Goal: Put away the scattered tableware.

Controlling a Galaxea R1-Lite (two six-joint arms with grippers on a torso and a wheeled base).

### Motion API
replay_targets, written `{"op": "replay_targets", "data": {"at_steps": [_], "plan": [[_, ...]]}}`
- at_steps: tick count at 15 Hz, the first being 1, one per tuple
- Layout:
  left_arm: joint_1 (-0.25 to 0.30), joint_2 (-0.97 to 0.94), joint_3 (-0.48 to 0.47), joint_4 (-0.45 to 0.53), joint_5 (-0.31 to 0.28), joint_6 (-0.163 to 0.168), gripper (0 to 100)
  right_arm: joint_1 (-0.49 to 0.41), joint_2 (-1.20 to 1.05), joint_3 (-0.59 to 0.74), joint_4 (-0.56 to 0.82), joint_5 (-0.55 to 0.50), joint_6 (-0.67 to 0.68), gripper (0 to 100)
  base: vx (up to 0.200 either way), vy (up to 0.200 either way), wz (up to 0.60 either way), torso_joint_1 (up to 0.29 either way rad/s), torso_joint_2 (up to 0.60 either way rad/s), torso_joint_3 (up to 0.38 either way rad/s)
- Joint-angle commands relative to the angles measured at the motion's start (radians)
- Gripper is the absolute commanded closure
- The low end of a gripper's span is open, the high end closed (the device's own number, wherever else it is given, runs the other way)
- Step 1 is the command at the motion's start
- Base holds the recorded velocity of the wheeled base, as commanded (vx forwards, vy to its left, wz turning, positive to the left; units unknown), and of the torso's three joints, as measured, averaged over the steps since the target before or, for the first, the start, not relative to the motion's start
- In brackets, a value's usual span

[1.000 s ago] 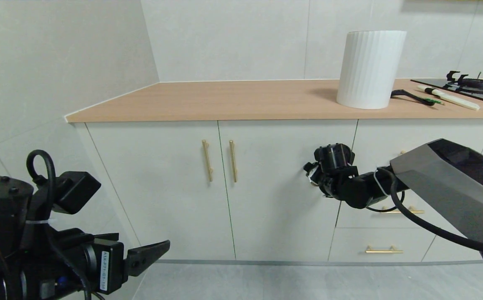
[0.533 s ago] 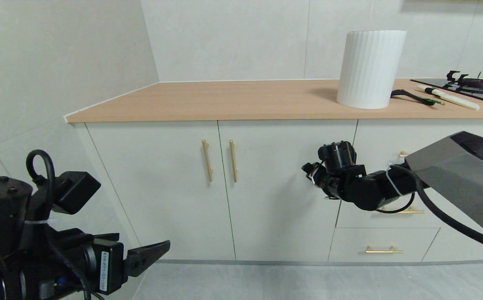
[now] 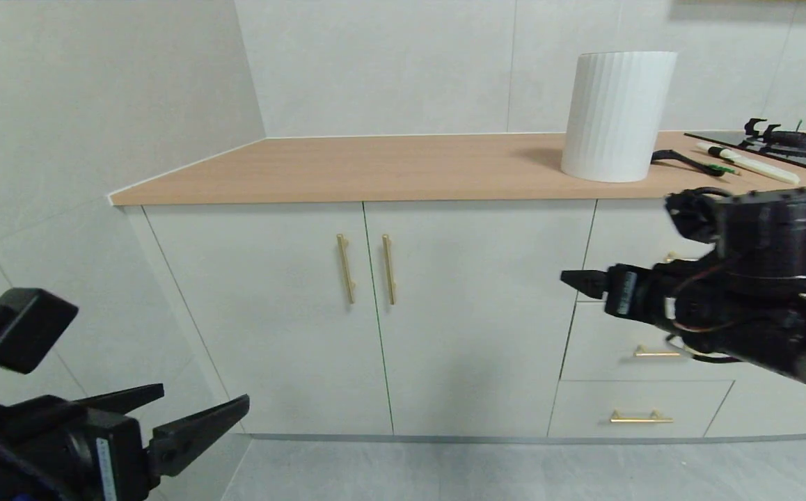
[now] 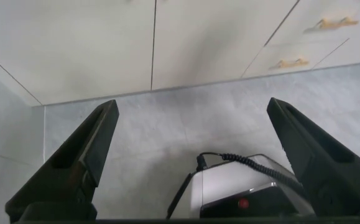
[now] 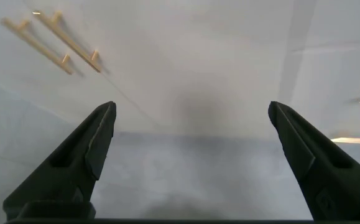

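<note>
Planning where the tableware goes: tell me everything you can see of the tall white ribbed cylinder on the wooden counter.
The tall white ribbed cylinder stands upright on the wooden countertop, near its front edge. Its wall carries vertical ridges and looks matte, perhaps ceramic or plastic. Its rim is seen edge-on, so whether it is open is hidden. A black curved utensil lies by its base on the right; contact cannot be told.
</note>
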Motion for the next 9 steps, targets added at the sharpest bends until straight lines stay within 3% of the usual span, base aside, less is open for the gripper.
{"op": "replay_targets", "data": {"at_steps": [1, 2, 3, 4, 6, 7, 9], "plan": [[0.003, -0.224, 0.075, 0.011, 0.004, 0.027, 0, 0.016, -0.546, 0.341, 0.009, -0.046, -0.137, 0, 0.0, 0.0, 0.0, 0.0, 0.0, 0.0], [0.003, -0.224, 0.075, 0.011, 0.004, 0.027, 0, 0.016, -0.546, 0.341, 0.009, -0.046, -0.137, 0, 0.0, 0.0, 0.0, 0.0, 0.0, 0.0], [0.04, -0.384, 0.135, 0.063, 0.006, 0.079, 0, -0.03, -0.825, 0.405, 0.072, -0.052, -0.226, 0, 0.0, 0.0, 0.0, 0.0, 0.0, 0.0], [0.061, -0.433, 0.159, 0.084, 0.004, 0.106, 0, -0.067, -0.908, 0.402, 0.121, -0.043, -0.248, 0, 0.0, 0.0, 0.0, 0.0, 0.0, 0.0], [0.124, -0.604, 0.242, 0.109, 0.006, 0.202, 0, -0.199, -1.132, 0.401, 0.3, -0.038, -0.323, 0, 0.0, 0.0, 0.0, 0.0, 0.0, 0.0], [0.164, -0.667, 0.248, 0.115, 0.006, 0.221, 0, -0.212, -1.219, 0.399, 0.375, -0.038, -0.334, 0, 0.0, 0.0, 0.0, 0.0, 0.0, 0.0], [0.237, -0.773, 0.25, 0.161, 0.007, 0.227, 0, -0.257, -1.353, 0.395, 0.501, -0.041, -0.337, 0, 0.0, 0.0, 0.0, 0.0, 0.0, 0.0]]}}
